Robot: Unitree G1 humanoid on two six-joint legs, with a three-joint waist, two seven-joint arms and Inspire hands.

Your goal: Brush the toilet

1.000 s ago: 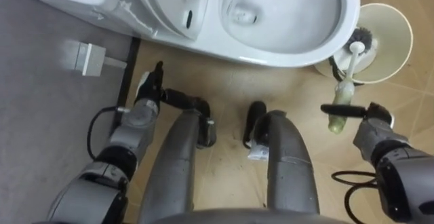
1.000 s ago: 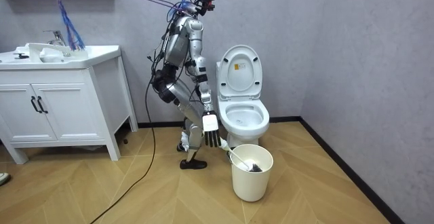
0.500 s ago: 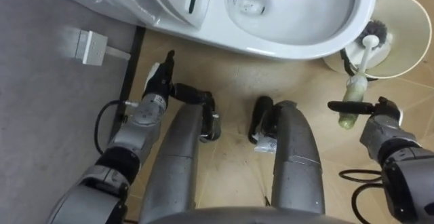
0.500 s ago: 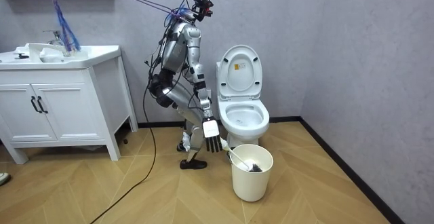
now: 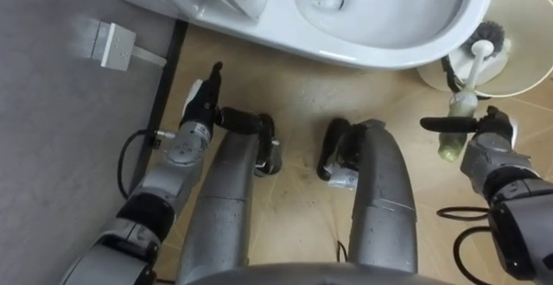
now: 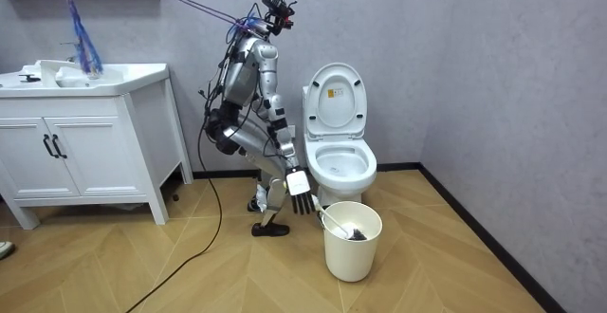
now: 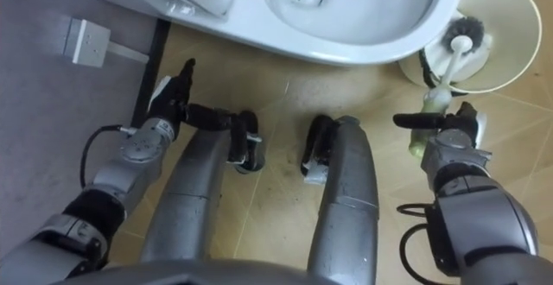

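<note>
The white toilet [image 5: 415, 56] stands open just in front of me, its bowl at the top of the eye views. To its right a cream bucket [image 5: 529, 56] holds the toilet brush [image 5: 467, 69], dark bristles down inside and the white handle with its pale green grip leaning out toward me. My right hand [image 5: 491, 142] is at that grip, open, with the thumb stretched across it and the fingers straight. In the room view this hand [image 6: 299, 184] hangs with fingers spread just left of the bucket [image 6: 351, 247]. My left hand [image 5: 201, 108] is open beside my left thigh, idle.
I stand bent at the knees before the toilet [image 6: 341, 166], facing the grey wall. A small white box [image 5: 108, 45] is on the wall at my left. A white vanity with a sink [image 6: 85, 152] stands at the room view's left. Wooden floor lies around the bucket.
I have bent lower, and the eye views have shifted with that. My right hand has come down and closer to the brush's grip. The brush and bucket have not moved.
</note>
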